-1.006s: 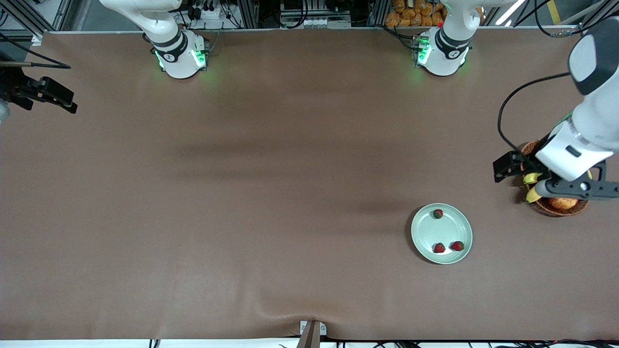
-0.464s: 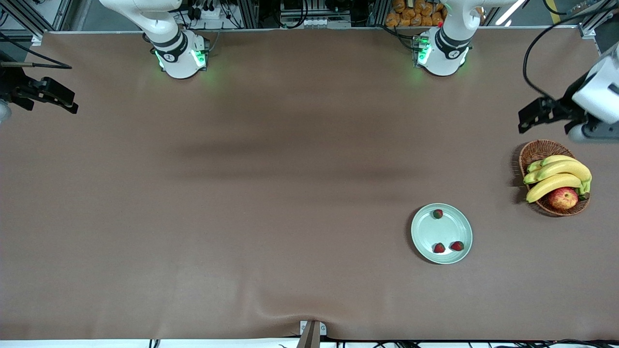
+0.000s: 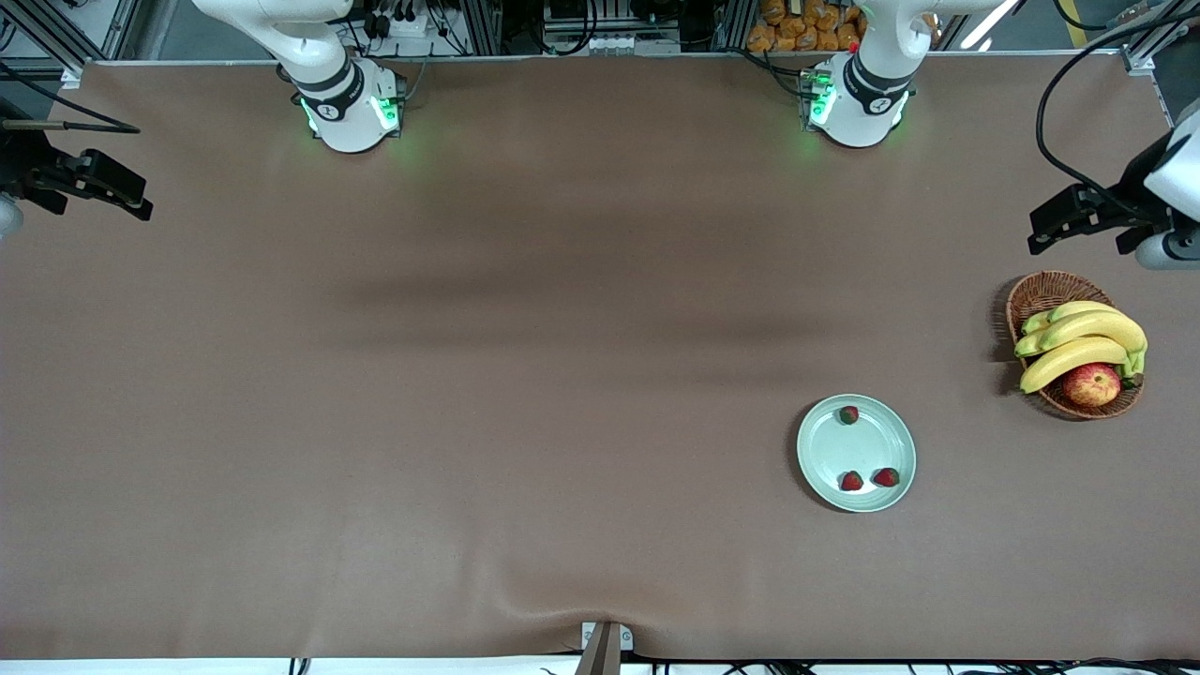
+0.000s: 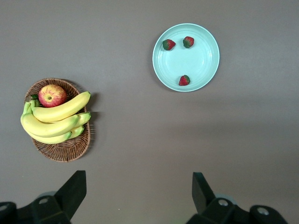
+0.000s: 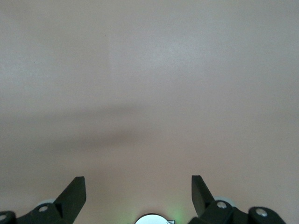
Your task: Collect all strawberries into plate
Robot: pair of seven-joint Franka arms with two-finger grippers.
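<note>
All three strawberries lie on the pale mint-green plate (image 3: 867,445): one (image 3: 848,414) by its rim and two (image 3: 851,481) (image 3: 886,477) side by side. The left wrist view shows the plate (image 4: 198,60) and the berries (image 4: 168,45) (image 4: 188,42) (image 4: 184,80) too. My left gripper (image 3: 1139,239) hangs high over bare table beside the basket, at the left arm's end, open and empty (image 4: 139,186). My right gripper (image 3: 28,192) waits at the right arm's end of the table, open and empty (image 5: 138,186), over bare table.
A brown wicker basket (image 3: 1041,295) with bananas (image 3: 1078,342) and a red-yellow apple (image 3: 1091,383) stands near the left arm's end, also in the left wrist view (image 4: 65,151). The brown table cover has a wrinkle at its front edge (image 3: 605,614).
My left gripper has risen from over the basket and drawn back toward the table's end, so the basket with its bananas and apple now shows in full. The strawberries, plate and right arm have not moved.
</note>
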